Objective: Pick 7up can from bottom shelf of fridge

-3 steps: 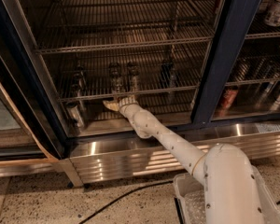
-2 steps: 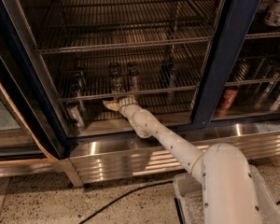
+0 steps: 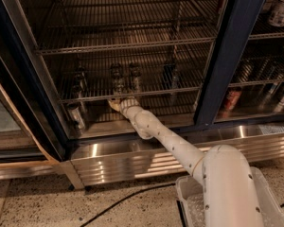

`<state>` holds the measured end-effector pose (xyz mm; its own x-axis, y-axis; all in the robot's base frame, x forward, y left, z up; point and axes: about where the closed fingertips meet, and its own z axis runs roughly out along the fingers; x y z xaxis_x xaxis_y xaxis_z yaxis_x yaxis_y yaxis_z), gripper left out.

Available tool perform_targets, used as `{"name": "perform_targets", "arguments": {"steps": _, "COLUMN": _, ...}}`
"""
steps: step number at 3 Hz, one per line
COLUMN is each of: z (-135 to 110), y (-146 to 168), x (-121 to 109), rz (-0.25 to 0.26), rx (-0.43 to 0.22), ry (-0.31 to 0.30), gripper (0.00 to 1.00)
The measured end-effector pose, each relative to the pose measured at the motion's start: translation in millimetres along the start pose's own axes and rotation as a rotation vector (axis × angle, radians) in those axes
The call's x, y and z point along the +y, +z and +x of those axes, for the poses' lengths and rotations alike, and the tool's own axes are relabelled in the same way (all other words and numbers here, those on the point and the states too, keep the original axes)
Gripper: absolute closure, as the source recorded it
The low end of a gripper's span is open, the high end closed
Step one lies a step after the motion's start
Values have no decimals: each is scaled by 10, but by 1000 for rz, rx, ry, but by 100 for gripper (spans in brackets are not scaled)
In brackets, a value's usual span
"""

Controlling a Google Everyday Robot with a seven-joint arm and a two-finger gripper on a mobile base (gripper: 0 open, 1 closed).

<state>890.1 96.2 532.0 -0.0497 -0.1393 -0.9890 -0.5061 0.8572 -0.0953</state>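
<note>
The fridge (image 3: 227,56) has a dark blue frame, and its middle compartment stands open. A small pale can with a silver top, seemingly the 7up can (image 3: 77,117), stands upright at the far left of the bottom shelf (image 3: 175,110). My white arm reaches in over the steel base. My gripper (image 3: 114,104) is just under the front edge of the wire rack above, over the bottom shelf. It is to the right of the can, apart from it and a little higher.
Several dark cans (image 3: 117,77) stand on the bottom shelf behind the gripper. A red can (image 3: 232,100) and other cans sit behind glass in the right compartment. The ribbed steel base panel (image 3: 132,160) runs below. The open glass door (image 3: 9,126) is at the left. A black cable (image 3: 123,200) lies on the floor.
</note>
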Motion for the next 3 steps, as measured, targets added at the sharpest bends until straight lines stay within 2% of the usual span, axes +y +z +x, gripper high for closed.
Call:
{"name": "perform_targets", "arguments": {"steps": 2, "z": 0, "y": 0, "x": 1, "rz": 0, "rx": 0, "ry": 0, "gripper": 86}}
{"name": "perform_targets", "arguments": {"steps": 3, "z": 0, "y": 0, "x": 1, "rz": 0, "rx": 0, "ry": 0, "gripper": 100}}
